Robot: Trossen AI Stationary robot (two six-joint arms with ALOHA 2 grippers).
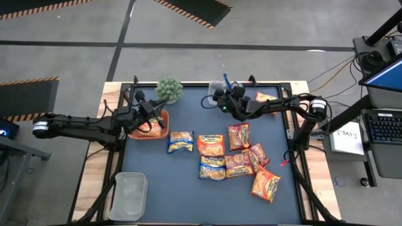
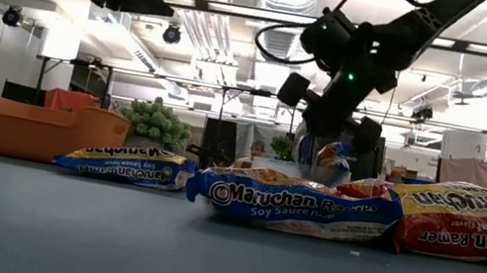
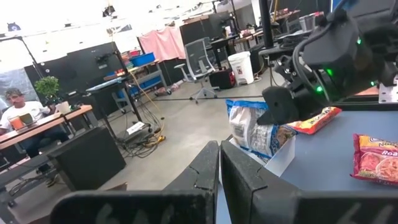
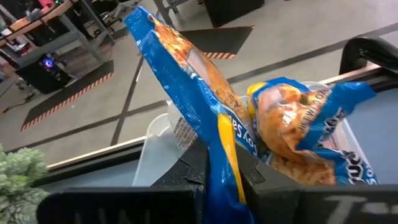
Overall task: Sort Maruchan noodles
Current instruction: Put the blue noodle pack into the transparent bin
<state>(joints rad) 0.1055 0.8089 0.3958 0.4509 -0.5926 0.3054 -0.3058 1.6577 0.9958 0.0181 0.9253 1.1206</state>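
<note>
My right gripper (image 4: 217,165) hovers at the table's far edge (image 1: 225,103), shut on a blue-and-yellow Maruchan packet (image 4: 186,68) over a clear tub (image 4: 158,134). A second blue packet (image 4: 311,124) lies crumpled inside that tub. My left gripper (image 3: 219,163) is shut and empty above the orange tray (image 1: 149,130) on the table's left. Several more packets lie flat mid-table: blue ones (image 1: 181,142) (image 1: 212,168), an orange one (image 1: 211,144), red ones (image 1: 239,135) (image 1: 239,164). My right gripper pinches the blue-and-yellow packet between its two fingers at one edge (image 4: 225,144). The packet (image 2: 332,160) stands out past the fingertips, lifted clear of the table, over the clear tub. In the low view it hangs below the gripper.
A small potted plant (image 1: 169,90) stands behind the orange tray. A second clear tub (image 1: 129,194) sits at the near left corner. More packets lie near the right edge (image 1: 266,185) and far right (image 1: 265,97). Bare mat shows along the near edge.
</note>
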